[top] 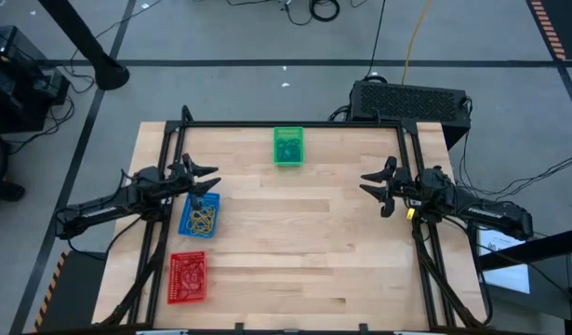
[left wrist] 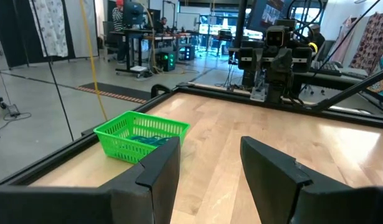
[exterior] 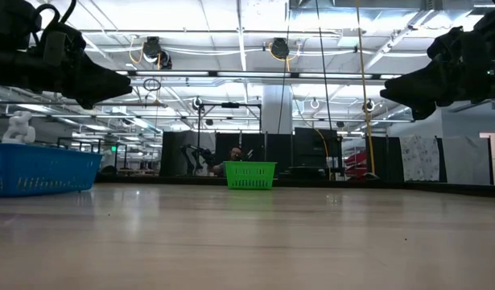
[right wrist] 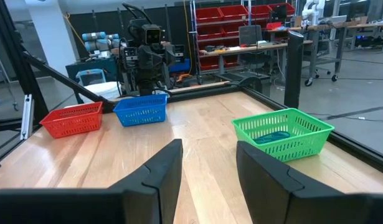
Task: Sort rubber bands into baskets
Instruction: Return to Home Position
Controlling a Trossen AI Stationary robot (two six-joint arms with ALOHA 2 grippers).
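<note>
High view, desk [top: 304, 242]: pale wood planks, black rails along the edges, wide open middle.
Baskets: rectangular plastic mesh; green basket [top: 275, 149] far centre, blue basket [top: 182, 219] and red basket [top: 170, 279] near left edge.
Left end effector [top: 211, 180], right end effector [top: 367, 183]: fingers spread, raised at opposite sides.
Rubber bands [top: 203, 221]: thin yellow-tan loops inside blue basket.

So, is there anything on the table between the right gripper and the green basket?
Nothing visible does: only the wooden table top lies between the right gripper and the green basket.

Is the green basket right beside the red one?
No, the green basket stands alone; the red basket lies beside the blue basket.
</note>
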